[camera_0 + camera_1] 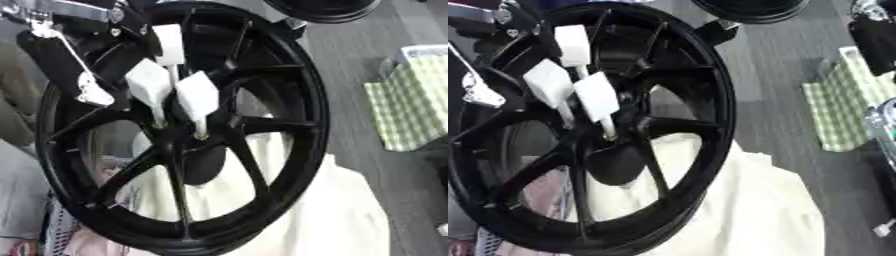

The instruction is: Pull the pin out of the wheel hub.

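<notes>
A large black spoked wheel (297,95) stands tilted and fills most of both views. Three white block-headed pins sit around its hub (188,135): one high (168,44), one on the left (149,82) and one on the right (199,96), each with a thin metal shaft pointing down into the hub. My left hand (83,65), black with silver links, comes in from the upper left and lies over the rim just left of the pins; whether it touches one is hidden. A black and silver part of my right arm (875,40) shows at the right edge, far from the wheel.
A cream cloth (341,210) lies under the wheel's lower right. A green checked cloth or bag (411,105) sits at the right on the grey floor. A second black wheel (324,10) shows at the top edge.
</notes>
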Tool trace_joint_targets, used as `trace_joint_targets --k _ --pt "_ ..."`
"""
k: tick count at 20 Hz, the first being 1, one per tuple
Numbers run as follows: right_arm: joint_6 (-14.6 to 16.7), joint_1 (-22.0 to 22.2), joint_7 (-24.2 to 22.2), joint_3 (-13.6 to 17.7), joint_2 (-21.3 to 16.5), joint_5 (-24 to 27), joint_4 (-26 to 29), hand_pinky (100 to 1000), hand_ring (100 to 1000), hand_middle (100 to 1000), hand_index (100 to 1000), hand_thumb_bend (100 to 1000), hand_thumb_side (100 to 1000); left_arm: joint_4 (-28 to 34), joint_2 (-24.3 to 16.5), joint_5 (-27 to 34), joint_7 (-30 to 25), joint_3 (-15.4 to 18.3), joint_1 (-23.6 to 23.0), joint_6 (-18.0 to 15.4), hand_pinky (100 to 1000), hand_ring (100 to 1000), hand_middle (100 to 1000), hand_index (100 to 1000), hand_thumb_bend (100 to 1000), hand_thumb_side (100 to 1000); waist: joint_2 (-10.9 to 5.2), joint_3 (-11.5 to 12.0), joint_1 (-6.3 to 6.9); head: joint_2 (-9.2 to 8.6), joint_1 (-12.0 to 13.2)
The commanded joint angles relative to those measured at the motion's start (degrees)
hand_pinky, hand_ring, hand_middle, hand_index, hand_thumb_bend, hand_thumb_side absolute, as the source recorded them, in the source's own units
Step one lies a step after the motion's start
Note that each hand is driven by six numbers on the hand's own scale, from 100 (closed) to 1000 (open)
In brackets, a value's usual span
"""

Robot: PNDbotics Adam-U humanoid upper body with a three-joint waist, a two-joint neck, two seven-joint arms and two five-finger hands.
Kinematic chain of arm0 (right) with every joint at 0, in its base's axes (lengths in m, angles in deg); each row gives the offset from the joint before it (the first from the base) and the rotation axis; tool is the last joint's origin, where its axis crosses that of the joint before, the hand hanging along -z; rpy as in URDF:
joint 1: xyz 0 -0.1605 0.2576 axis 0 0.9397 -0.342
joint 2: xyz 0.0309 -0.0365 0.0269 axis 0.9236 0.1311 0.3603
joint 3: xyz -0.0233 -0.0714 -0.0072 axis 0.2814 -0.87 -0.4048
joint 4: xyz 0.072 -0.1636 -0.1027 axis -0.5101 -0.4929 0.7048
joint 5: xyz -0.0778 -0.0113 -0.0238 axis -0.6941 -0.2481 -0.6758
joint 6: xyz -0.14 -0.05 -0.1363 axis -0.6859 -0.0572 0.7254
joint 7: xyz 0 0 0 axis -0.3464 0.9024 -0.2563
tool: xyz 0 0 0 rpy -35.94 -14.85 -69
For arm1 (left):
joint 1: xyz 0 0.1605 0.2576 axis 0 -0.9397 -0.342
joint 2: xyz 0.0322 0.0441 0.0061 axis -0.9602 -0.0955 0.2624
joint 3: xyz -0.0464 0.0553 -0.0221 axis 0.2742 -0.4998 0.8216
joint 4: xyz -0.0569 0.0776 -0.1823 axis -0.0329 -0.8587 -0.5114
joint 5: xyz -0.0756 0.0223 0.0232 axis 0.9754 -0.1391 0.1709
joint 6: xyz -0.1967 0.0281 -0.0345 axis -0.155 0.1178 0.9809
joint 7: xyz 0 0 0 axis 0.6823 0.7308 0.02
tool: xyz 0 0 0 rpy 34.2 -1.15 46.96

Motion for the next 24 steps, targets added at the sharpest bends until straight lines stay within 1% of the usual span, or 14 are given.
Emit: trace_joint_targets --k 1,6,11,24 --pt "0.2 -0.7 0.0 0.3 -0.9 0.3 1.1 645 531 581 729 100 523 -0.1 -0.5 -0.2 0.1 0.5 1.0 -0.2 117 252 755 850 466 325 -0.87 -0.1 -0.15 -0.8 0.2" --pt "0.5 -0.8 0.2 0.3 -0.8 0.5 1.1 645 532 582 729 100 523 -0.7 0.0 -0.4 0.1 0.3 1.0 -0.4 112 246 733 848 446 315 -0.77 -0.2 -0.16 -0.88 0.3" --pt "0.6 -0.8 0.3 0.3 -0.7 0.7 1.1 646 532 582 729 100 523 -1.1 0.4 -0.5 0.1 0.2 1.1 -0.4 110 242 688 835 420 293 -0.79 -0.4 -0.2 -0.9 0.4" --pt "0.9 -0.8 0.4 0.3 -0.4 1.1 1.1 646 533 582 729 100 523 -2.1 1.1 -1.1 0.1 0.0 0.9 -0.7 100 227 645 799 385 259 -0.72 -0.5 -0.39 -1.05 0.5"
